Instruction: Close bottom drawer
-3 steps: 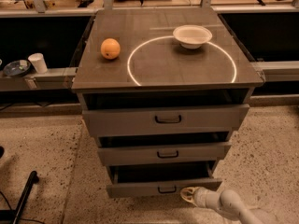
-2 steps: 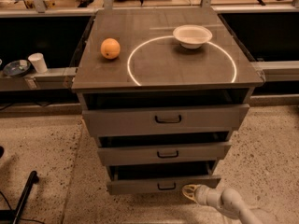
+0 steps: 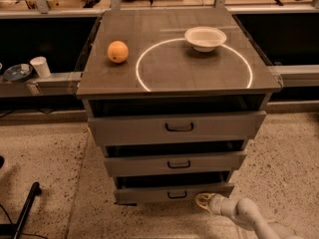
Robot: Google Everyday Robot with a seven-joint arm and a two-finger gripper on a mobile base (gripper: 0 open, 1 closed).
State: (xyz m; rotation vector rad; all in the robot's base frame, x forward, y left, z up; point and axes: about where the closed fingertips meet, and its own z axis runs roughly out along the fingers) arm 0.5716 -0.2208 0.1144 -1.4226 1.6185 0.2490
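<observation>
Tool (image 3: 204, 201) apparently against bottom drawer (image 3: 149, 193)

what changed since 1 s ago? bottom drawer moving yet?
The gripper has edged in against the front of the bottom drawer, right of its handle. The drawer looks pushed in slightly but is still partly open. Nothing visibly grasped or released. The top drawer, middle drawer, orange and bowl are unchanged.

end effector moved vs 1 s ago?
Yes, slightly. The end effector, low at the right end of the bottom drawer front, has crept up-frame toward that front, judged against the middle drawer handle, which has stayed put.
</observation>
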